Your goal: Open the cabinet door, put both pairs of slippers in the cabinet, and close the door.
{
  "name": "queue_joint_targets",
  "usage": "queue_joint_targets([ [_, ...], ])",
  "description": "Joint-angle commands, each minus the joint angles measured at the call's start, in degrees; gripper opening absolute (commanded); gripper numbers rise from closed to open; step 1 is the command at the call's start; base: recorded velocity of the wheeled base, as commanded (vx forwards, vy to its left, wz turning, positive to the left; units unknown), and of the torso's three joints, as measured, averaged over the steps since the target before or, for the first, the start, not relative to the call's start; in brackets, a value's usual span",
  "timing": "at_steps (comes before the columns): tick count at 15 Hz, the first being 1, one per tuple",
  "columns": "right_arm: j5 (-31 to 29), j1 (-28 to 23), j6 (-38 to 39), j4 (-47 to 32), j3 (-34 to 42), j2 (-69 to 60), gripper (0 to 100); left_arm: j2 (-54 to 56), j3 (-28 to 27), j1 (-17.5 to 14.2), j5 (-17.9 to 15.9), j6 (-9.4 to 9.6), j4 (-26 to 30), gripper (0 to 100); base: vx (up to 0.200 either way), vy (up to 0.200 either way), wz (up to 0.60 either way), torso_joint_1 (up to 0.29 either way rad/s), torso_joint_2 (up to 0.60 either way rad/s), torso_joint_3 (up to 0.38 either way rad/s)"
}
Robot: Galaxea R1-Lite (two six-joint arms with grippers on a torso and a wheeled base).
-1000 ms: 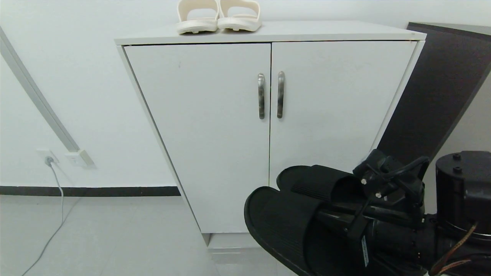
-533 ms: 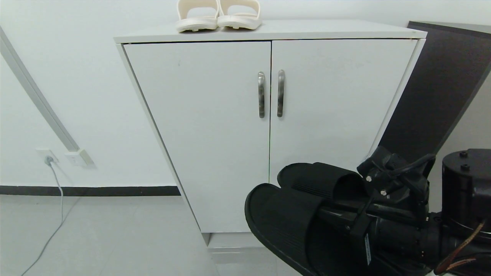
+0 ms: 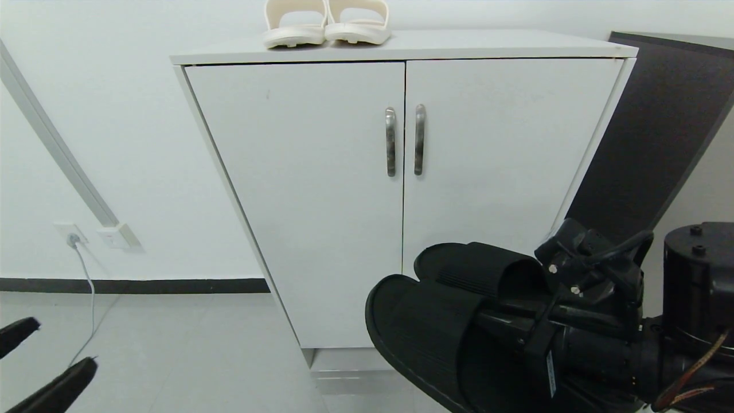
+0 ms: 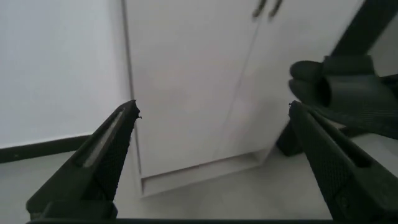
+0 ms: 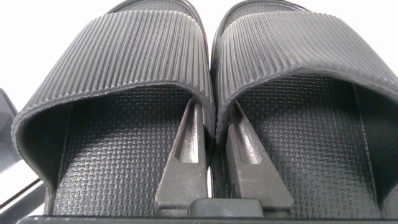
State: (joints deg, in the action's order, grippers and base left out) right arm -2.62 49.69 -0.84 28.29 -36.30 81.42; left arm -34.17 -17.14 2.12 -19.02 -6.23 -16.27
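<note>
A: R tool state?
B: Right tool [image 5: 214,121] is pinching the pair of black ribbed rubber slippers [image 3: 436,327]. One finger sits inside each shoe, inner side walls squeezed together btw them. Pair is held low in front of the right door, toes pointing away from the wrist.
A: Left?
B: Left tool [image 3: 62,344] is spread wide w/ nothing in it, low over the grey floor [image 3: 172,355], well left of the cabinet.
A: Any change vs prev frames?
B: Yes. Left tool wasn't in head view 0.5 s ago, now pokes in at the lower-left corner. Right arm + black pair approx same spot. Small overall shift since 1 s ago = cam, not objs.
A: Cabinet?
B: White two-door cabinet [image 3: 298,201], both doors shut. Two upright metal handles [image 3: 390,141] sit side by side at the centre seam. Pair of cream slippers [image 3: 327,26] is on its top, near the front edge.
A: Meaning for task?
B: Prob left arm is coming up for a handle. Door-open step not done, neither pair inside yet, so early stage. Black pair hangs in front of the right door, so left door looks the easier one imo.
</note>
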Motion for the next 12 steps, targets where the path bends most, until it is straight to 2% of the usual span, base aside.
queue_joint_targets([
  [1,-0.1,0.5,0.0,0.0,-0.1,-0.1,0,-12.2,-4.0,3.5,-2.3,-0.27,-2.2,100,0.0,0.0,0.0,0.0,0.0,0.0],
  [4,-0.1,0.6,-1.2,0.0,-0.1,0.4,0,-17.7,-9.1,11.9,-1.8,-0.45,-2.2,100,0.0,0.0,0.0,0.0,0.0,0.0],
  [6,-0.7,1.0,-1.4,0.0,0.4,-0.2,0,-21.6,-12.0,16.7,0.2,-0.45,-2.2,100,0.0,0.0,0.0,0.0,0.0,0.0],
  [9,-0.3,1.1,-1.3,0.0,0.5,-0.7,0,-30.3,-19.1,20.7,1.0,-0.89,-5.1,100,0.0,0.0,0.0,0.0,0.0,0.0],
  [11,-0.2,1.2,-1.3,0.0,0.8,-0.2,0,-35.4,-23.6,25.3,4.2,-2.38,-7.4,100,0.0,0.0,0.0,0.0,0.0,0.0],
  [12,-0.2,1.5,-1.3,0.0,0.8,0.7,0,-38.6,-26.5,29.4,7.0,-3.0,-7.6,100,0.0,0.0,0.0,0.0,0.0,0.0],
])
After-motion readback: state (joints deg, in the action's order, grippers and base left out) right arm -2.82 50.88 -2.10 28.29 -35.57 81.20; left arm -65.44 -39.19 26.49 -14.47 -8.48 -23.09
